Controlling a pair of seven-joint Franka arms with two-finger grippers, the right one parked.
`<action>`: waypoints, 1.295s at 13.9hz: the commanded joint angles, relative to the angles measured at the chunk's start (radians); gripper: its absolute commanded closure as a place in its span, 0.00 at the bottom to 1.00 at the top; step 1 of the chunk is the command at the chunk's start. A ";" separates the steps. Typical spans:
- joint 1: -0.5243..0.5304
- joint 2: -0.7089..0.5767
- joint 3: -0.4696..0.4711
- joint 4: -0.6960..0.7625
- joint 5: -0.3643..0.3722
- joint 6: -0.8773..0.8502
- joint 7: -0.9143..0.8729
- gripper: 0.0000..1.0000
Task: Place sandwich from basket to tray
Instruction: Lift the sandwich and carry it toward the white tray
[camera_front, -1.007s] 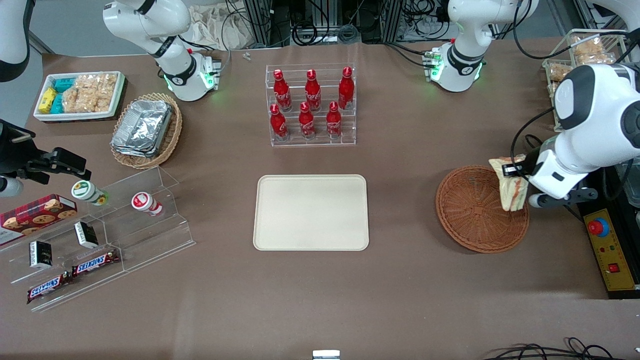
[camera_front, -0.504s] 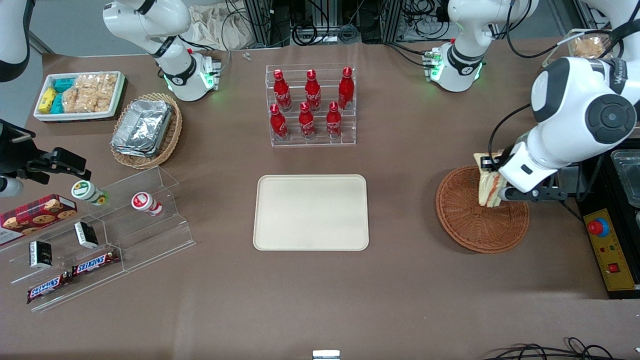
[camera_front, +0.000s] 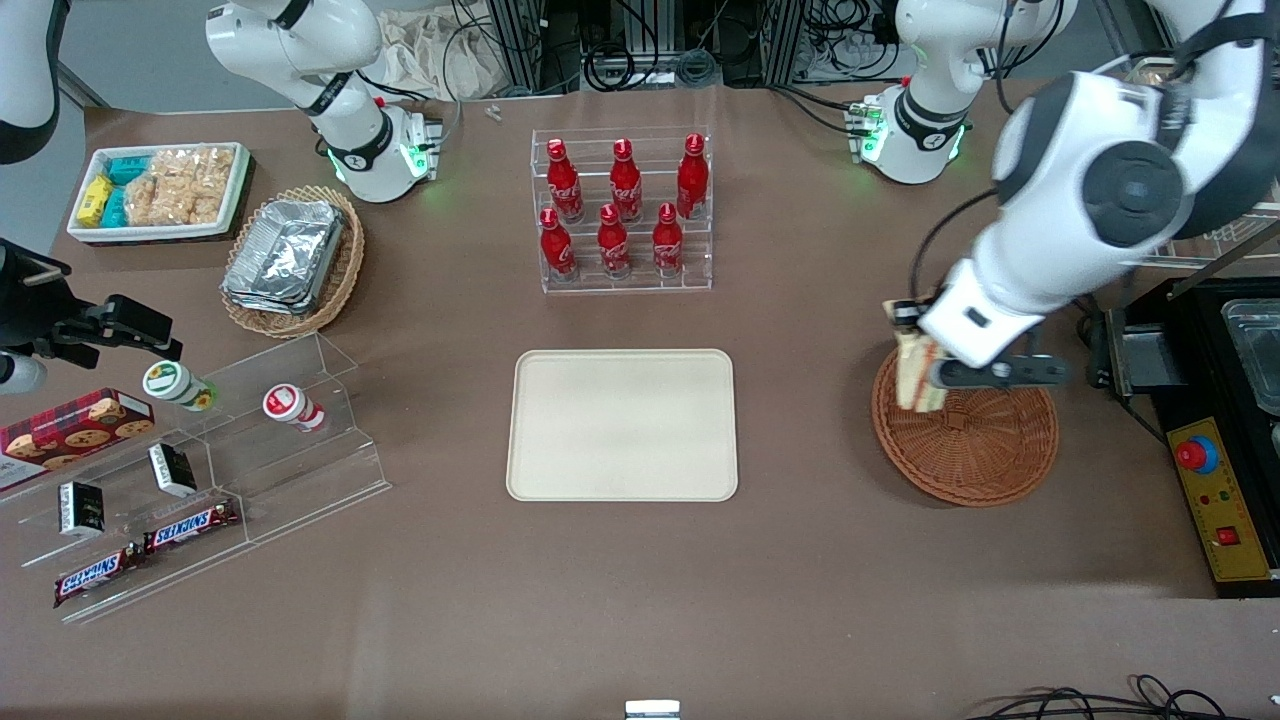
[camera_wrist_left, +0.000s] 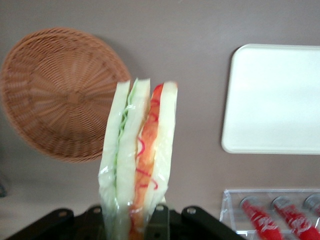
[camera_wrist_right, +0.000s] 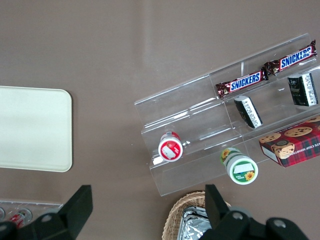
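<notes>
One relation matters here: the tray (camera_front: 622, 424) sits mid-table, well apart from the hand (camera_front: 915, 372), off toward the parked arm's end, at about the same distance from the front camera. Between them is only bare table (camera_front: 800, 420). The hand is clamped on the sandwich (camera_front: 912, 375), which hangs over the basket's (camera_front: 965, 445) rim on the tray-facing side, clear of the wicker. Wrist view shows the sandwich (camera_wrist_left: 140, 150) pinched at its base, long axis sticking straight out from the fingers (camera_wrist_left: 159, 220), filling edge-on. I'd guess a plain sideways carry toward the tray (camera_wrist_left: 272, 97), then lowering it flat.
</notes>
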 joint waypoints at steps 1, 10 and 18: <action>0.001 0.106 -0.126 0.035 0.102 0.066 -0.190 1.00; -0.118 0.478 -0.300 0.037 0.534 0.329 -0.664 1.00; -0.142 0.603 -0.291 0.017 0.639 0.469 -0.697 1.00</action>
